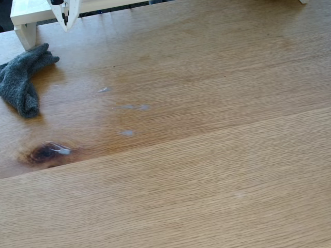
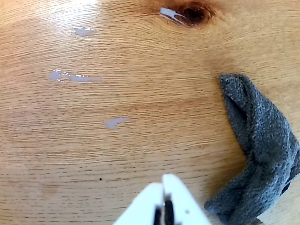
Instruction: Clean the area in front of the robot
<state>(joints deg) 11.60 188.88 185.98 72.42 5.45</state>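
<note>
The area is a light wood-grain tabletop (image 1: pixel 207 170) with an amber patch, a dark knot (image 1: pixel 44 153) and several pale smears (image 1: pixel 128 133). In the wrist view the same smears (image 2: pixel 115 123) and the knot (image 2: pixel 192 13) lie ahead of the gripper. The robot's pointed white gripper (image 1: pixel 65 21) hangs at the top left of the fixed view, shut with nothing in it, above the table and right of a dark grey woolly cloth (image 1: pixel 20 77). From the wrist, the gripper (image 2: pixel 164 197) points down at bare wood, with the cloth (image 2: pixel 260 150) to its right, apart from it.
A white bench-like frame (image 1: pixel 28 20) stands at the back left behind the gripper, one leg just above the cloth. Bare wood runs across the right and front of the fixed view.
</note>
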